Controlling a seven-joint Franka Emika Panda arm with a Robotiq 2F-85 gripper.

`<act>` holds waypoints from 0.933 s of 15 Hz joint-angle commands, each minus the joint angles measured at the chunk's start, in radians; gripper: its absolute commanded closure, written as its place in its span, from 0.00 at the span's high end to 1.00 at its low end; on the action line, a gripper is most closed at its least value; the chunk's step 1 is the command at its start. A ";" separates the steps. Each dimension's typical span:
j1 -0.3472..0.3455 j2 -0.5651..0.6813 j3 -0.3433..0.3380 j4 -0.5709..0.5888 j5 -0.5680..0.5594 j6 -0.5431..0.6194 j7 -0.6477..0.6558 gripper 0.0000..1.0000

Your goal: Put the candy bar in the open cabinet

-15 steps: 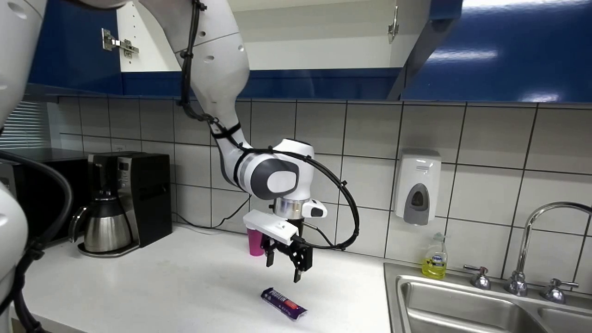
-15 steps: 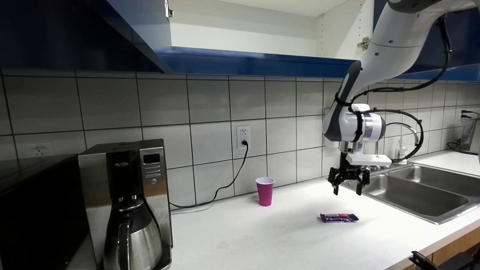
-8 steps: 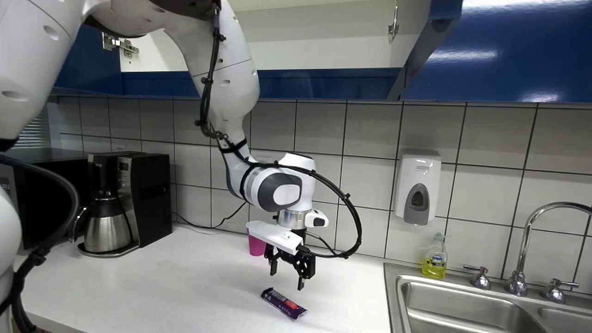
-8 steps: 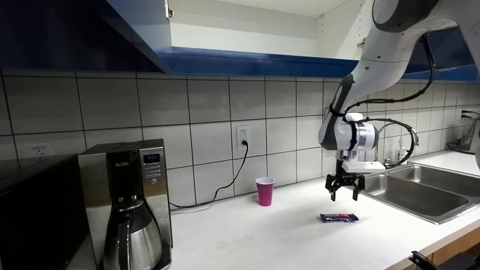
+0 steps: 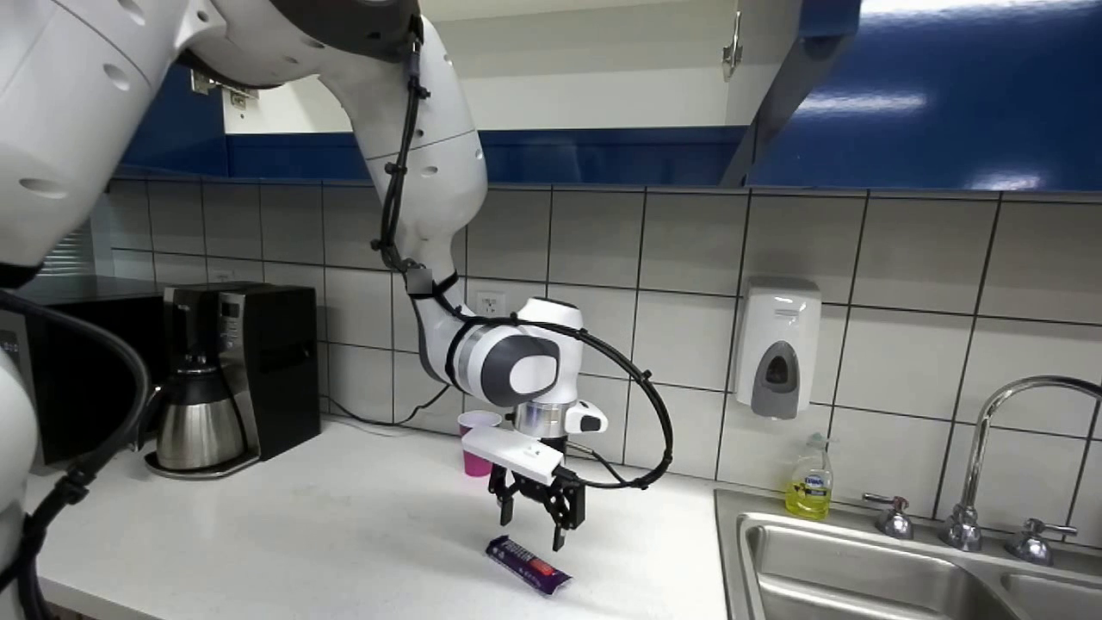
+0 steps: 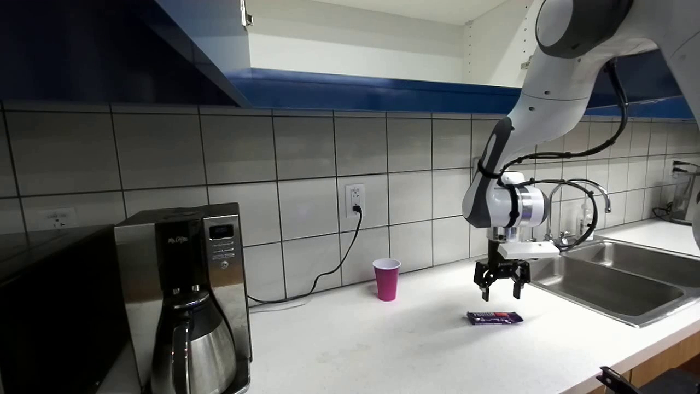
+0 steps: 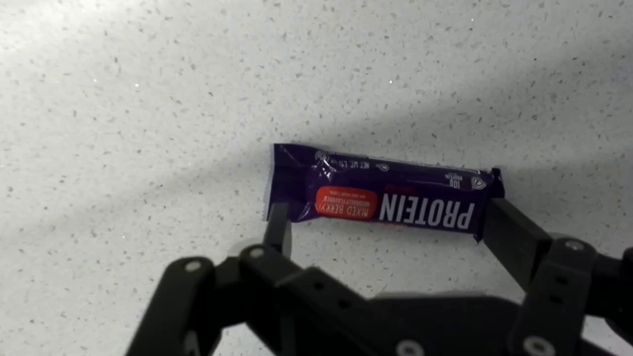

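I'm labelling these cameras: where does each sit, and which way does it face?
In an exterior view, the camera sits nearer the sink, facing the tiled wall; arm and tool reach in from picture left.
In an exterior view, the camera sits nearer the coffee maker, angled toward the sink; arm and tool reach in from picture right.
Wrist view: on the arm's end, facing down at the candy bar; the tool's fingers show low in frame.
Both exterior views share the open cabinet and pink cup.
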 commanded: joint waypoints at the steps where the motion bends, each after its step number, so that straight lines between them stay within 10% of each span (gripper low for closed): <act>1: -0.030 -0.001 0.028 0.000 -0.029 0.002 0.021 1.00; 14: -0.068 -0.039 0.049 -0.012 -0.205 -0.034 -0.197 1.00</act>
